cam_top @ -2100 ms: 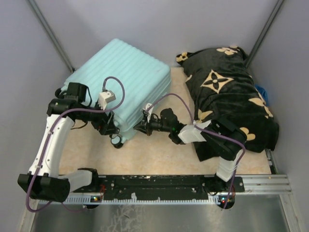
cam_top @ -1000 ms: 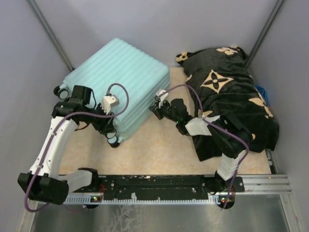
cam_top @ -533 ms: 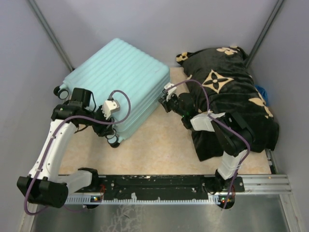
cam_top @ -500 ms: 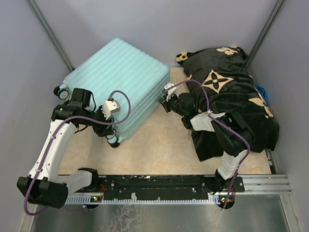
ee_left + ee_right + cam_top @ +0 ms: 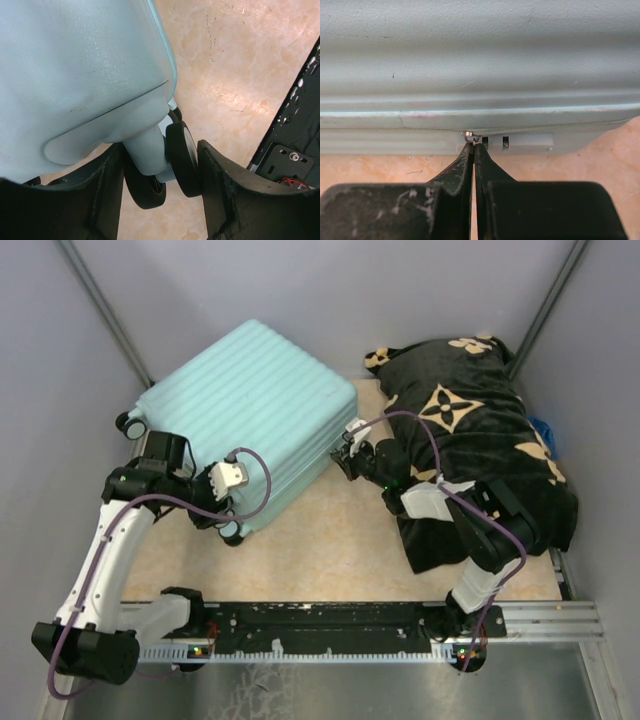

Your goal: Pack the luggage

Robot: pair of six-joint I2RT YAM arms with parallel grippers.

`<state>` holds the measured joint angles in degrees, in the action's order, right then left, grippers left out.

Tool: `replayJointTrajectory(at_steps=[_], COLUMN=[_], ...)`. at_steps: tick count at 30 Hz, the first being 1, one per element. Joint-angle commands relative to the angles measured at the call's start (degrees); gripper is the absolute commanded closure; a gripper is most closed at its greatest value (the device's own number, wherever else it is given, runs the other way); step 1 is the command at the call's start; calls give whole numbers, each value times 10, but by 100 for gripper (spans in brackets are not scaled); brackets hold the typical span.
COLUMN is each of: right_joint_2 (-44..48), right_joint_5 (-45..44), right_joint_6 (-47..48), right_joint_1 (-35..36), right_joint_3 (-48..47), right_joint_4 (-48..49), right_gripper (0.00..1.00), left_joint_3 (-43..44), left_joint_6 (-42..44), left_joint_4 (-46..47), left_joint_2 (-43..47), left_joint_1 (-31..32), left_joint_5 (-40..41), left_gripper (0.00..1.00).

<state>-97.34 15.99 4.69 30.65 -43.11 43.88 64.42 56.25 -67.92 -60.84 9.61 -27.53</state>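
Observation:
The pale mint-blue ribbed luggage (image 5: 245, 400) lies closed on the tan floor at the back left. My left gripper (image 5: 228, 521) is shut on its near black wheel (image 5: 182, 160), one finger on each side of the double wheel. My right gripper (image 5: 343, 452) is at the suitcase's right side. Its fingers are shut on the small metal zip pull (image 5: 471, 136) on the zip line, beside the lock slots (image 5: 505, 142). The luggage side fills the upper part of the right wrist view (image 5: 480, 60).
A black blanket with tan flower motifs (image 5: 470, 440) lies heaped at the right, under my right arm. Grey walls close in left, back and right. Another wheel (image 5: 127, 423) sticks out at the suitcase's left corner. The black base rail (image 5: 320, 625) runs along the near edge.
My right gripper has slid along the suitcase's side from the near corner toward the back, along the zip line. The suitcase has turned slightly, and my left gripper has closed on the wheel.

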Motion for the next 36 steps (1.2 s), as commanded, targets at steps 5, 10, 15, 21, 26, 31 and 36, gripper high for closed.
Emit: replayJointTrajectory(at_steps=[5,10,15,21,26,31,36], right_joint_2=[5,-9,-30,-94,-128,-178,-249], right_joint_5=[-41,-26,-23,-26,21,105,270], right_joint_6=[-7,-1,23,20,24,-16,-92], right_joint_1=[-48,-103,-143,-182,-192,-208,-212], right_joint_3=[-38,-77,-108,-189,-237,-310,-418], right_joint_4=[-36,-49,-51,-59,-36,-16,-10], right_gripper=[100,100,100,100,100,100,99], left_joint_3=[-47,-46,-45,-45,-45,-46,-49], left_joint_6=[84,84,85,86,94,98,95], left_joint_4=[-71,-63,-61,-59,-59,-57,-45], left_joint_2=[-32,-35,-38,-44,-43,-41,-43], left_joint_1=[-10,-11,-11,-11,-12,-14,-17], left_joint_5=[125,124,122,123,124,125,120], left_gripper=[100,100,100,100,100,100,100])
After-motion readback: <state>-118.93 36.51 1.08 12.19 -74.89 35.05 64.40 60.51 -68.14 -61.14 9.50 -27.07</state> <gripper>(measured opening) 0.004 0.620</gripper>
